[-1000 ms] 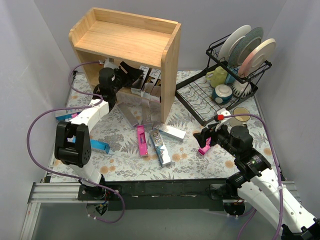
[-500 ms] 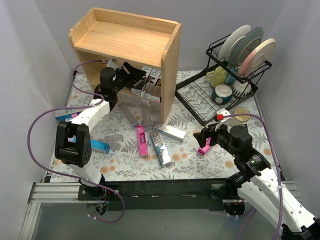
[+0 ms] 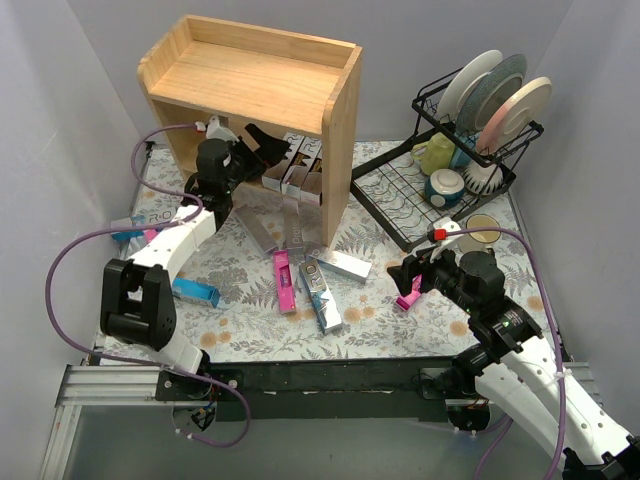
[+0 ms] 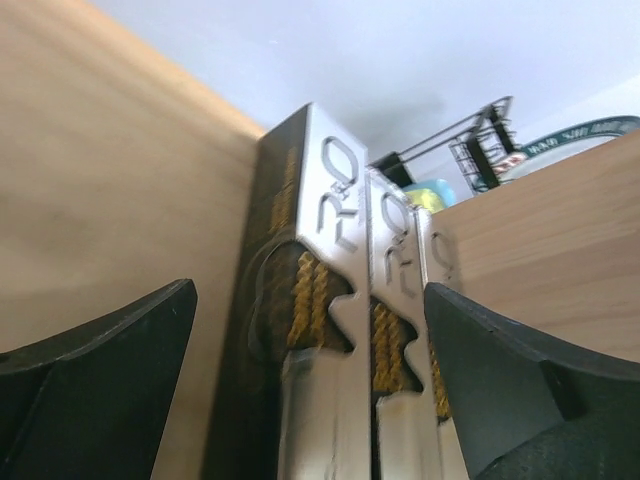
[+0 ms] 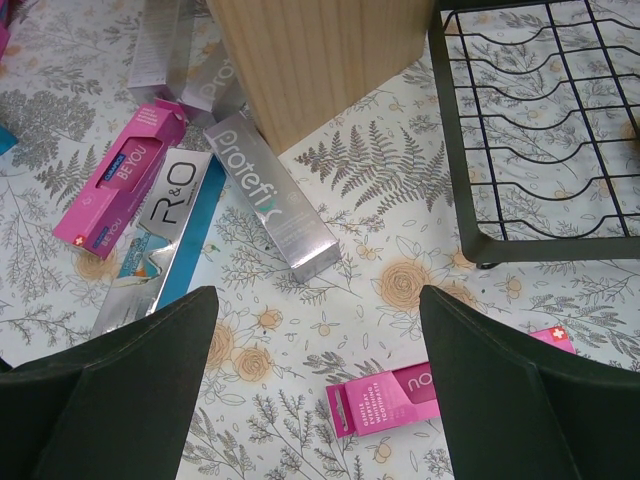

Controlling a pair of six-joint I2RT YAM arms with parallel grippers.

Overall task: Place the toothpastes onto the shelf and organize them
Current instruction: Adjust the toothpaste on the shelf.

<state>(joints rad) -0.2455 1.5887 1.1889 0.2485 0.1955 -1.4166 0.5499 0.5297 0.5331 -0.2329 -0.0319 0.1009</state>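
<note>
The wooden shelf (image 3: pixel 255 80) stands at the back left. Silver R&O toothpaste boxes (image 4: pixel 330 330) lie side by side in its lower compartment (image 3: pixel 298 170). My left gripper (image 3: pixel 255 150) reaches into that compartment, open, and its fingers (image 4: pixel 90 360) stand wide on either side of the boxes without pressing them. More toothpastes lie on the table: a pink one (image 3: pixel 283 281), a silver R&O one (image 3: pixel 320 295), a silver Protefix one (image 3: pixel 342 264) and a blue one (image 3: pixel 195 291). My right gripper (image 3: pixel 408 280) hovers open well above the table, near another pink toothpaste (image 5: pixel 400 400), holding nothing.
A black dish rack (image 3: pixel 440 190) with plates (image 3: pixel 500 90), a mug and a bowl fills the back right. Two silver boxes (image 3: pixel 262 230) lie flat by the shelf's front. Another blue box (image 3: pixel 125 228) lies at the far left, under the left arm's cable.
My left gripper has opened wide, letting go of the silver box that it held in the shelf. The left arm's lower links have shifted left. The right arm has not moved.
</note>
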